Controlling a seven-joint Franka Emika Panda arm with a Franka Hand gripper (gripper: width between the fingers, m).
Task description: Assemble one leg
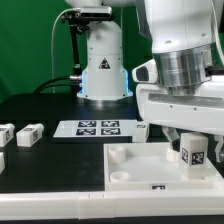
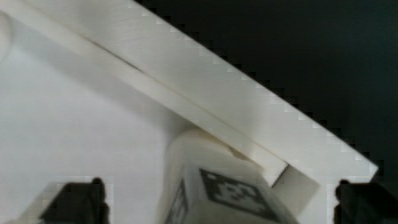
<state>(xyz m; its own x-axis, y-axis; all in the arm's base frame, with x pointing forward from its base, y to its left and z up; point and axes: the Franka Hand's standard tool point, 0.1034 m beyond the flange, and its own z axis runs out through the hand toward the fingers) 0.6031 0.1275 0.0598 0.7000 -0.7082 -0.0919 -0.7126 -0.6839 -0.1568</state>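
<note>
— Starting with the exterior view. Seeing what?

— Seeing a black table [image 1: 60,175] carrying the white tray [image 1: 140,165] near the front, toward the exterior view's right. Finding the leg [image 1: 193,153] standing upright inside the tray, by its edge on the exterior view's right, turning its tag to the camera.

— And the gripper [image 1: 191,140]?

— Hanging directly over that leg, reaching down on either side of its top. Not managing to tell from this angle whether touching or apart.

— Noticing anything else?

— Noticing the marker board [image 1: 100,127] lying flat behind the tray, in front of the robot base [image 1: 100,60]. Also spotting loose white blocks [image 1: 28,133] lying near the exterior view's left edge, well apart from the tray.

— Moving on to the wrist view, then.

— Looking down past both dark fingertips [image 2: 75,203]. Finding them standing wide apart, flanking the leg [image 2: 222,185] and touching it on neither side. Reading the gripper [image 2: 217,208] as spread mostly open, clasping nothing.

— Placing the leg how?

— Placing it on the tray [image 2: 71,130], just beside the raised rim running diagonally across. Seeing the dark table [image 2: 302,50] beyond that rim. Making out part of the tag, though blurring too much for reading the pattern. Not managing to tell whether sitting in a socket.
</note>
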